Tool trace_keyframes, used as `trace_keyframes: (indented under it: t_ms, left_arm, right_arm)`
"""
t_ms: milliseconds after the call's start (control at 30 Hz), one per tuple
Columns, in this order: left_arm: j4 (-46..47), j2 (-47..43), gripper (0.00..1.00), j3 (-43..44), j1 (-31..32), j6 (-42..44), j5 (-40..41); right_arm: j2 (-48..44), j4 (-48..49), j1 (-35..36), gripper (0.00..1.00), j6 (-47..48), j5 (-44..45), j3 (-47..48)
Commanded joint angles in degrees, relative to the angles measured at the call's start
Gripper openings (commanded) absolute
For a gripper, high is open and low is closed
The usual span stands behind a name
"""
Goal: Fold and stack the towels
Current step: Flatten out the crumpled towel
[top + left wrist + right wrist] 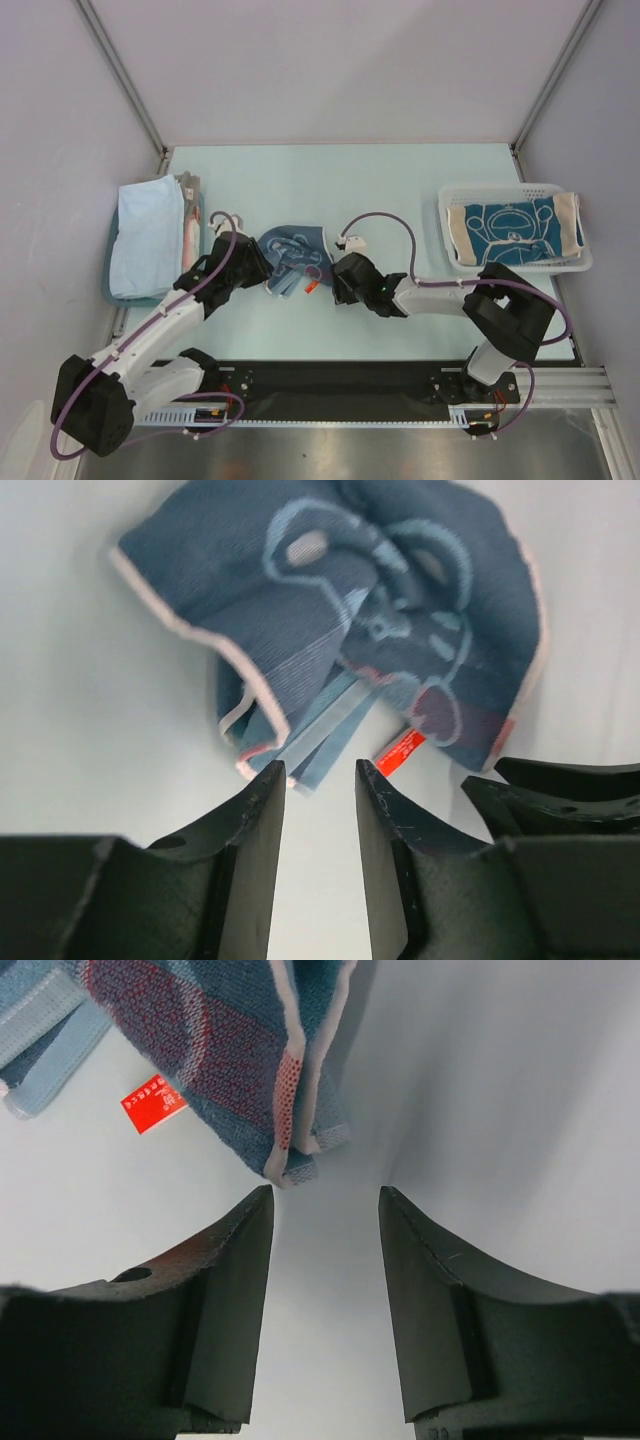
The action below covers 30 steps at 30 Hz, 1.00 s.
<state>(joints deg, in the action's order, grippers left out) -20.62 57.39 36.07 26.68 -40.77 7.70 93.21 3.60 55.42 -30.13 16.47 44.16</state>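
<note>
Currently the crumpled blue towel (296,255) lies bunched at the centre of the table (400,190), long axis running left to right between both arms. Left gripper (320,770), jaws parted and empty, faces its strap end. The right gripper (325,1195), likewise parted, sits just short of a hemmed corner. Open surface lies beyond.

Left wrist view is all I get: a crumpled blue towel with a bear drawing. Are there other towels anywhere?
Observer: Yes. A dark teal towel lies spread across a white mesh basket at the far right of the table.
Operator: Anything on the other side?
Observer: A folded light blue towel sits in a teal tray on the left.
Operator: What's the black thing at my right edge?
Observer: The right arm, its jaws open, just short of the crumpled towel.
</note>
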Motion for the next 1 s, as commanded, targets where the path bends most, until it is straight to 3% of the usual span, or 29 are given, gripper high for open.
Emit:
trace_keyframes:
  t_ms: [0,367,567,700,967]
  left_arm:
    - [2.8,-2.9,0.40,-2.8,0.6,-4.0,2.3]
    - [5.8,0.9,0.43,-7.5,2.5,-7.3,2.0]
    - [7.9,2.7,0.48,-9.4,3.9,-8.8,2.6]
    - [9.5,5.5,0.48,-9.5,4.7,-9.1,2.4]
    - [11.7,10.8,0.50,-9.4,5.2,-9.7,2.9]
  right_arm:
    - [0.7,1.9,1.4,0.51,-2.7,2.8,2.5]
    - [4.3,5.5,1.6,0.52,-4.2,3.4,4.3]
    - [4.2,6.2,0.6,0.45,-3.9,4.4,4.4]
    - [3.6,6.2,-1.2,0.29,-3.7,3.2,4.6]
    - [1.8,4.8,-2.7,0.09,-3.1,2.3,4.5]
